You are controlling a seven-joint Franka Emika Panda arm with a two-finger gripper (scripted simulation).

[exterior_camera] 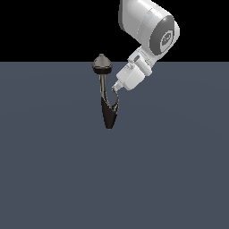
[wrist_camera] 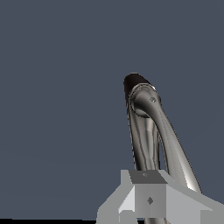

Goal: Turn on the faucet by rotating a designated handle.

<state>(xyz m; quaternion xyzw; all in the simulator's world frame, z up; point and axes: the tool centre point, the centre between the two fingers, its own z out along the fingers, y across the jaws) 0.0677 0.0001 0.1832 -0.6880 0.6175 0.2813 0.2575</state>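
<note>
The faucet (exterior_camera: 108, 114) stands on the dark floor: a dark brown cone, a thin grey stem and a bulbous pointed top (exterior_camera: 102, 64). Its handle (exterior_camera: 116, 102) is a thin curved silver sliver branching off the cone on the exterior view's right. My gripper (exterior_camera: 116, 88) comes down from the upper right, fingers together, with its tip at the handle's upper end. In the wrist view the shut gripper (wrist_camera: 148, 183) sits against two curved grey metal bars, the thinner handle (wrist_camera: 142, 148) and the thicker stem (wrist_camera: 175, 153), which run down to the dark cone (wrist_camera: 131, 83). Nothing is clamped between the fingers.
The white robot arm (exterior_camera: 150, 27) reaches in from the top right of the exterior view. The flat blue-grey floor (exterior_camera: 53, 170) spreads all around the faucet, with a black background beyond it.
</note>
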